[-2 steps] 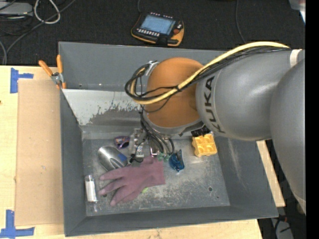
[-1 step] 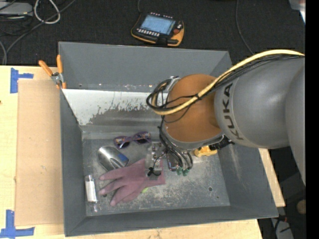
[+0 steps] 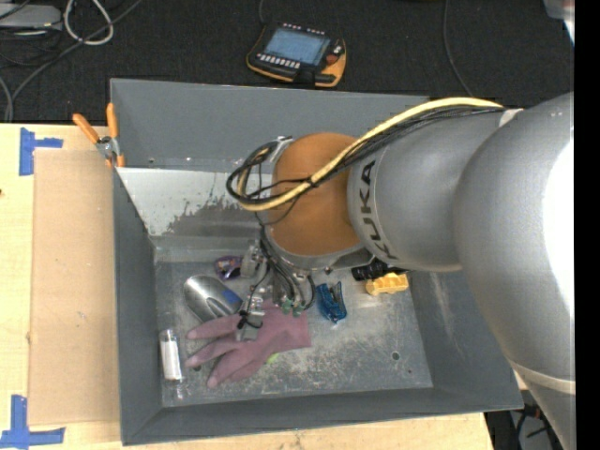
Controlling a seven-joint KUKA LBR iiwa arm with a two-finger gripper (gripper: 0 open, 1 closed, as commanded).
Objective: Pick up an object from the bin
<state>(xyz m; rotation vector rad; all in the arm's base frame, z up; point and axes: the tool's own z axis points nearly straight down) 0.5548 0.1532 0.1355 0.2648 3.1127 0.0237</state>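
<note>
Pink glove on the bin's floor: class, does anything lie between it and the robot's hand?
Nothing visible does. The hand is directly over the pink glove, at its upper edge. The shiny silver object lies to the view's left and the blue object to the right, neither between them.

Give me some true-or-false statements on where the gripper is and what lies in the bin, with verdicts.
1. The gripper is over a pink glove. True.
2. A yellow piece lies on the glove. False: it lies apart from it, further to the view's right.
3. A small white tube lies at the view's left of the glove. True.
4. A blue thing lies in the far left corner of the bin. False: it lies near the middle, just right of the gripper.
</note>
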